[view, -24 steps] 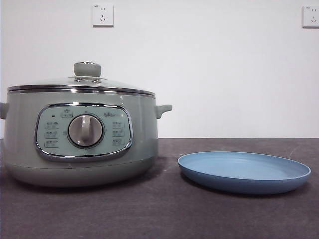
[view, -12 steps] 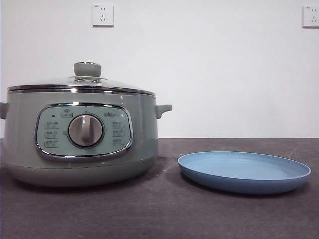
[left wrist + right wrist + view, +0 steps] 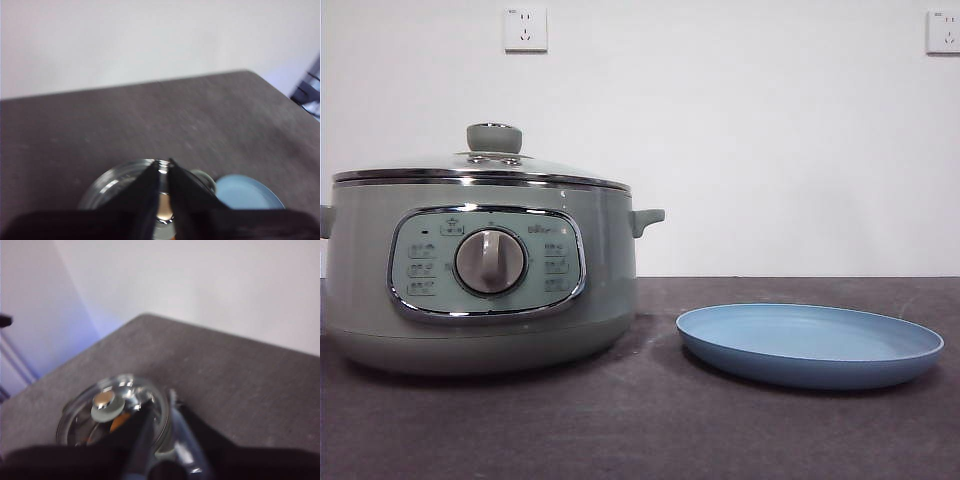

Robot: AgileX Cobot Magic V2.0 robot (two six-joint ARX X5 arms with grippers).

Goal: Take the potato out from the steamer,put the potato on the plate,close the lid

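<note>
Nothing on the tabletop (image 3: 650,430) has budged over the last second: the lid (image 3: 480,165) sits shut on the steamer (image 3: 480,290) as before, and the blue plate (image 3: 809,345) waits bare just beside it. High above, the left tool (image 3: 164,172) hangs over the glass, jaws drawn nearly together and holding nothing, while the right tool (image 3: 160,405) is just as high, nearly shut and empty too. An orange glint through the glass says the potato (image 3: 119,421) is inside, so I'd say lifting the lid comes first.
</note>
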